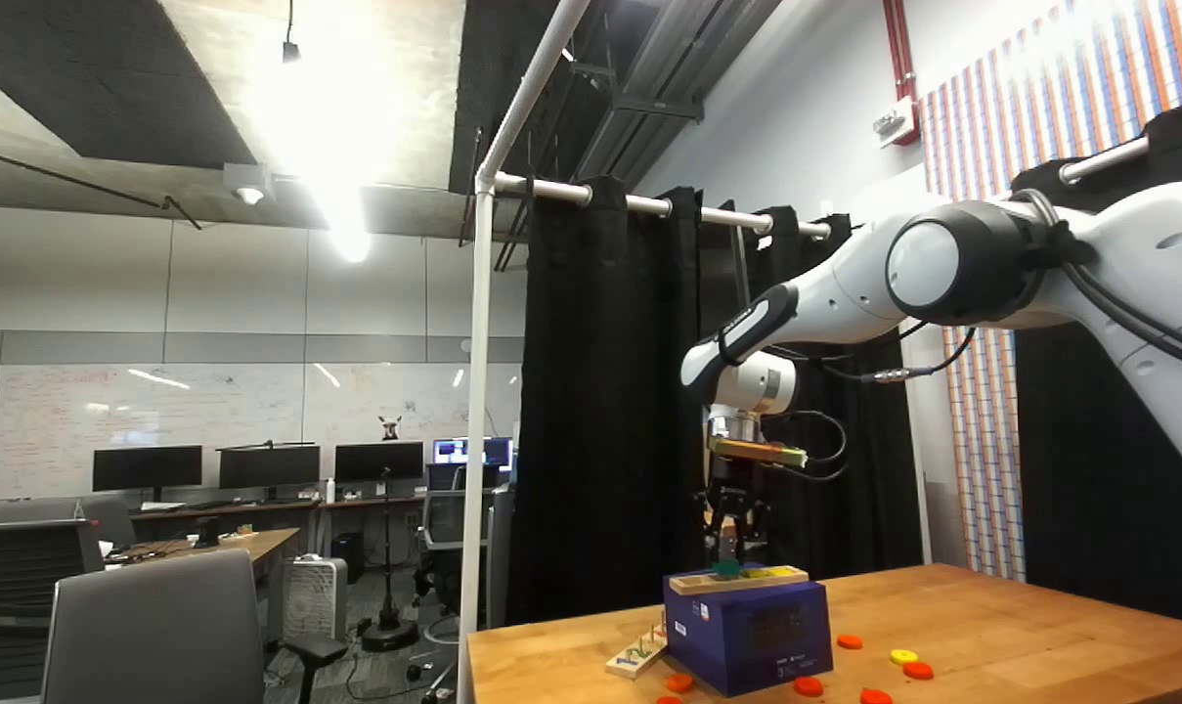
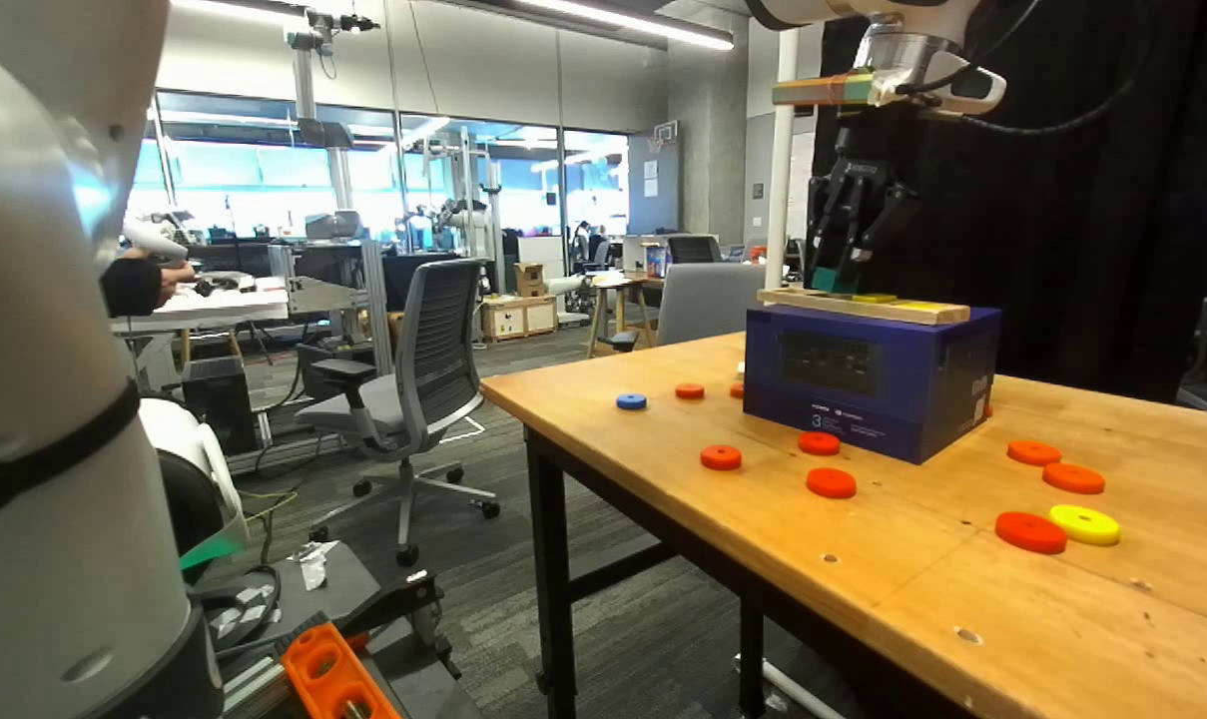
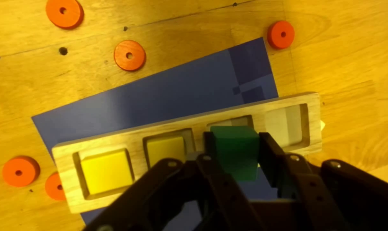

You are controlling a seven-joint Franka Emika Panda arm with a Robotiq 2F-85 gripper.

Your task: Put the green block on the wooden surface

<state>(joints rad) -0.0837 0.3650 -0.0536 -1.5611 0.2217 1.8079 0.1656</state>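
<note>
The green block point(image 3: 235, 147) is held between the two fingertips of my gripper point(image 3: 238, 139) in the wrist view. The block also shows in both exterior views point(image 1: 727, 568) point(image 2: 831, 281). It is over a long light wooden tray point(image 3: 64, 175), near the tray's third compartment from the left in the wrist view. I cannot tell whether block and tray touch. The tray also shows in an exterior view point(image 2: 922, 311), lying on top of the purple-blue box point(image 2: 833, 399). The wooden surface point(image 1: 1001, 616) is the tray on the box; it also shows in the wrist view point(image 3: 348, 64).
Two yellow blocks point(image 3: 107, 171) point(image 3: 166, 147) sit in the tray's left compartments. Several orange discs point(image 3: 129, 55), a yellow disc point(image 2: 1084, 524) and a blue disc point(image 2: 631, 401) lie around the box. A small peg board point(image 1: 637, 653) leans beside the box.
</note>
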